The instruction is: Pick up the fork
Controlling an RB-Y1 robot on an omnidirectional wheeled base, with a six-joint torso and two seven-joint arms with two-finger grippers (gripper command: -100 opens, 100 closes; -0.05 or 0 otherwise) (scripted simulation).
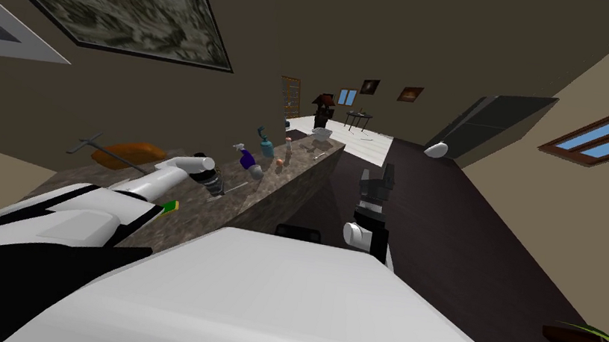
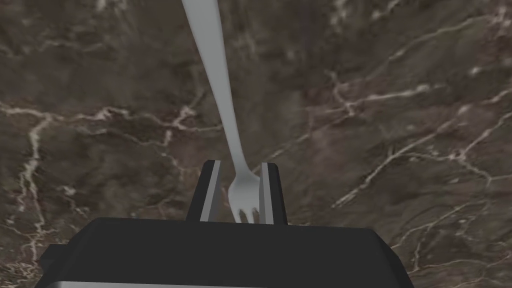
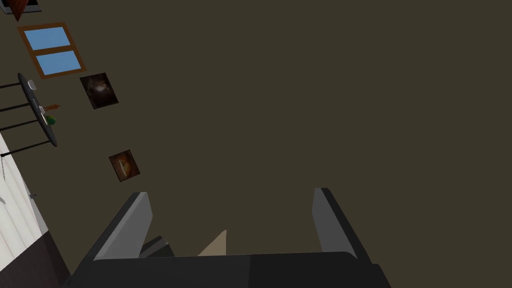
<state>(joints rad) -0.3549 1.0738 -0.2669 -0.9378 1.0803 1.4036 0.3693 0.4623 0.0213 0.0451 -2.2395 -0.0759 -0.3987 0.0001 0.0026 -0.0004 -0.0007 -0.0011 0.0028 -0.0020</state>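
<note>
**Left gripper closing on the fork's tine end, over the counter**

The left gripper (image 2: 241,164) is reaching down over a brown counter (image 2: 375,125) veined with pale lines like marble. Its fingers (image 2: 210,195) are standing close together, on either side of the head of the fork (image 2: 225,110).

The fork is plain light grey with a dull sheen. Its head is small and rounded, with short tines pointing back toward the gripper's dark body. The neck is narrowing just past the fingertips. From there the handle is running long and straight away from the gripper, widening steadily toward its far end, and is leaving the frame. One finger is pressing against the side of the head; the other is sitting just beside it. I cannot tell whether the fork is lying on the stone or hanging just clear of it.

In the head view the left gripper (image 1: 216,188) is working near the counter's (image 1: 270,186) near edge. The fork (image 1: 236,188) is showing there as a thin grey line pointing away from the gripper. Farther along the counter a blue spray bottle (image 1: 247,159) and a teal bottle (image 1: 267,146) are standing, well apart from the fork.

The right gripper (image 1: 378,176) is hanging off to the side of the counter, above dark floor. Its fingers (image 3: 131,225) are spread wide, gripping nothing.
</note>
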